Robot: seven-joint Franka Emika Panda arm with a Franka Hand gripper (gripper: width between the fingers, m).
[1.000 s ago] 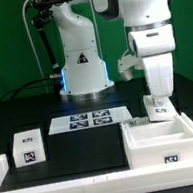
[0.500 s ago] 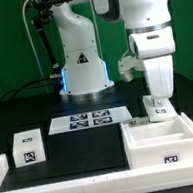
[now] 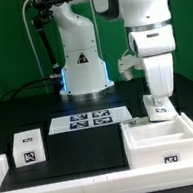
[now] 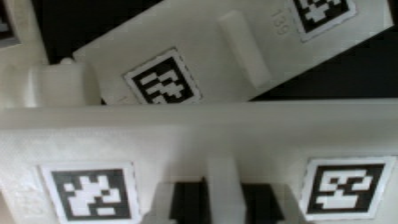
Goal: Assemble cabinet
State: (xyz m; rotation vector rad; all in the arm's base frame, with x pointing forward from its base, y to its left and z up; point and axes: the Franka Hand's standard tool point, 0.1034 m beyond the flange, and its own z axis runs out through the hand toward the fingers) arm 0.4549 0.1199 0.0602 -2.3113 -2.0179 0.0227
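Note:
The cabinet's open white box body (image 3: 153,148) lies at the front on the exterior view's right, with a tag on its front wall. My gripper (image 3: 158,98) hangs over the box's far edge, pointing straight down. It is shut on an upright white tagged cabinet panel (image 3: 158,111). In the wrist view the dark fingers (image 4: 187,203) stand either side of a narrow white ridge of that panel (image 4: 214,150), with my gripper (image 4: 224,202) between two tags. More white tagged cabinet surface (image 4: 169,80) shows beyond it.
A small white tagged cube (image 3: 28,146) stands at the exterior view's left. The marker board (image 3: 88,119) lies mid-table before the robot base (image 3: 83,71). A low white rim (image 3: 1,170) runs along the front left. The table is black.

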